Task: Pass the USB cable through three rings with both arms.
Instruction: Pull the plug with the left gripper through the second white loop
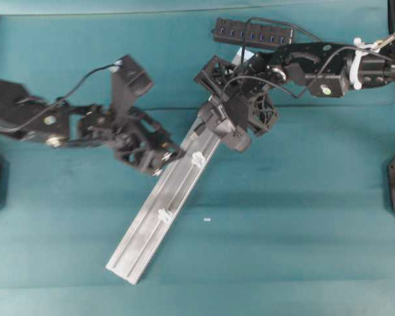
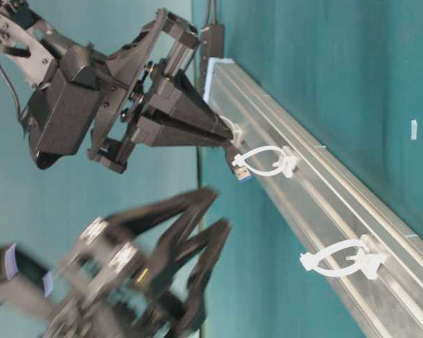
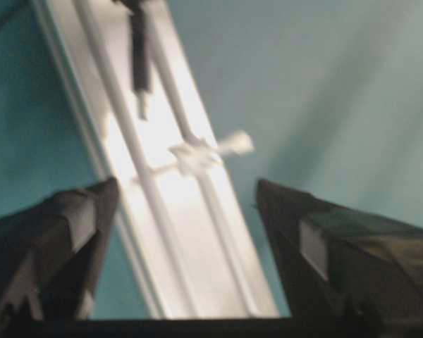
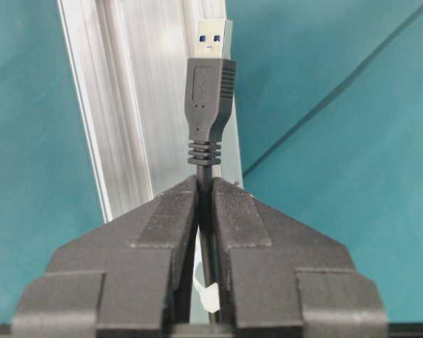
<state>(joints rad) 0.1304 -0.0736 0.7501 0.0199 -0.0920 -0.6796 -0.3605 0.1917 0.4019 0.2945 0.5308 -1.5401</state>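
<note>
Black, your right tool (image 4: 206,204) pinches the thin black USB cable (image 4: 210,98); left tool (image 3: 187,211) spread, at 9 o'clock of the grooved silver aluminium rail (image 1: 155,220).

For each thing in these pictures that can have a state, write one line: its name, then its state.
USB cable: pinched just behind its plug, plug sticking out free, short of the middle ring.
Right gripper: shut on the USB cable.
Left gripper: open, empty, blurred, jaws wide over the rail.
Middle ring: clipped on the rail, nothing through it.
Lower ring: clipped on the rail, nothing through it.
Rail: lying flat on the table.
</note>
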